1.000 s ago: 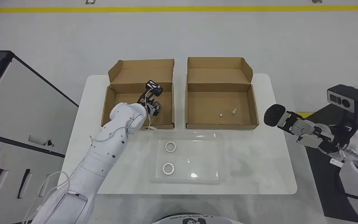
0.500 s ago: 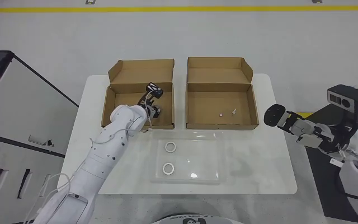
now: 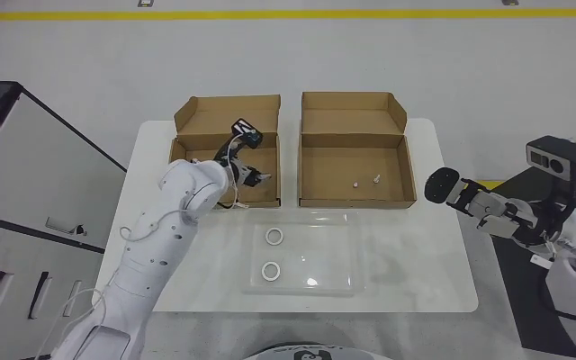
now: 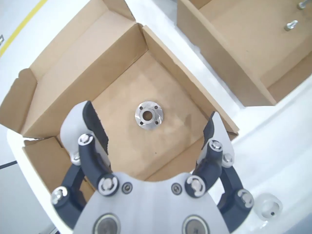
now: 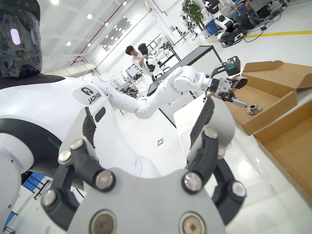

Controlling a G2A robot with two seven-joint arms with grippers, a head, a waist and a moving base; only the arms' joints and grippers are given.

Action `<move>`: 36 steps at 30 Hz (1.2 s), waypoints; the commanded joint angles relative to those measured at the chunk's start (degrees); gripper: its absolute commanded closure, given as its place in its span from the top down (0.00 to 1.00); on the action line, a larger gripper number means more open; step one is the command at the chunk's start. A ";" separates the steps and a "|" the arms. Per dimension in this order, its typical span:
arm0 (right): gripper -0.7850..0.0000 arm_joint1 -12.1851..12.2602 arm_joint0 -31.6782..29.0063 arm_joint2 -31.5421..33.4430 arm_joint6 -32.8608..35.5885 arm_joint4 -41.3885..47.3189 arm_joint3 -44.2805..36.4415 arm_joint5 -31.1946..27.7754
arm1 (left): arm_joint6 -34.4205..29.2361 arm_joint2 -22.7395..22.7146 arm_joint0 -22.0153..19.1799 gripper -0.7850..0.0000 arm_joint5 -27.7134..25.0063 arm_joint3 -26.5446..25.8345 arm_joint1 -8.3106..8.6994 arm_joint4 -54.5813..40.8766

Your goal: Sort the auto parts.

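A round metal flange [image 4: 149,115] with a centre hole lies flat on the floor of the left cardboard box [image 3: 193,162]. My left gripper [image 4: 151,113] hangs open just above it, one finger on each side, touching nothing; it is over the box's near right part [image 3: 254,176]. From the right wrist view the flange [image 5: 253,109] sits just beyond the left gripper [image 5: 237,93]. The right cardboard box [image 3: 328,166] holds two small bolts [image 3: 377,177] [image 4: 291,24]. My right gripper [image 5: 148,122] is open and empty, off the table's right edge [image 3: 441,186].
A clear plastic tray [image 3: 337,270] lies at the table's front middle with two white rings [image 3: 274,236] [image 3: 270,270]. One ring [image 4: 268,207] shows beside the left gripper. Both boxes have upright flaps at the back.
The left gripper's fingers have spread apart over the left box and its wrist has swung slightly left. The flange lies free on the box floor. The right arm has not moved.
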 commanded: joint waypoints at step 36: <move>1.00 0.00 0.00 0.00 0.00 0.00 0.00 0.00 | -18.66 23.56 -4.95 1.00 -11.54 -17.70 11.79 -15.88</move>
